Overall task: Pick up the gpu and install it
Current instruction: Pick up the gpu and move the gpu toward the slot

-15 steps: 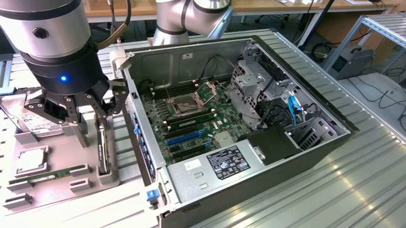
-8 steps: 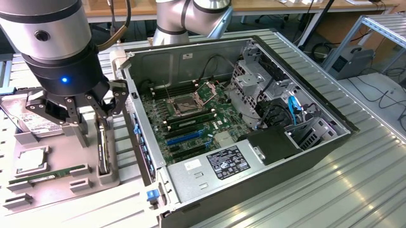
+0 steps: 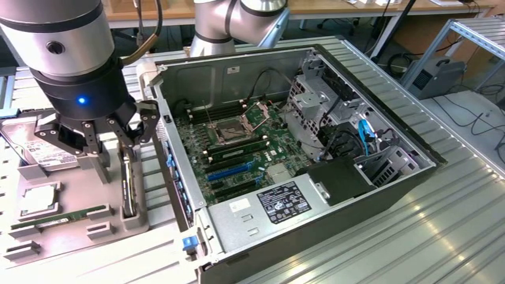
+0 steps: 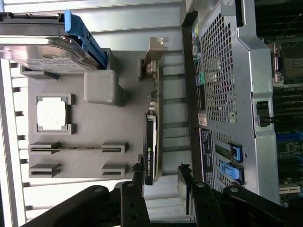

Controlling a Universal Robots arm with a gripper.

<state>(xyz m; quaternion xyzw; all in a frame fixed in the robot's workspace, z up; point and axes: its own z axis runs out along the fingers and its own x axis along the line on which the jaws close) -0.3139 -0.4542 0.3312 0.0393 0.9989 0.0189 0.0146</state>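
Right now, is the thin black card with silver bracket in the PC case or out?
Out: gpu stands edgewise on the grey tray.

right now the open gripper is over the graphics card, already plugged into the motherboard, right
No: the graphics card stands in the grey tray outside the case, as the wrist view shows. The open gripper is over it.

A ribbed metal bench (image 3: 442,231) carries two things. An open computer case (image 3: 355,219) lies on its side across the middle, its inside facing up. Just beside it, on the exterior view's left, sits a flat grey tray (image 3: 79,183). The tray's slots hold a hard drive (image 3: 39,151), a square processor (image 3: 37,201), a RAM stick (image 3: 59,218) and the gpu (image 4: 149,146), which stands on edge along the side nearest the case.
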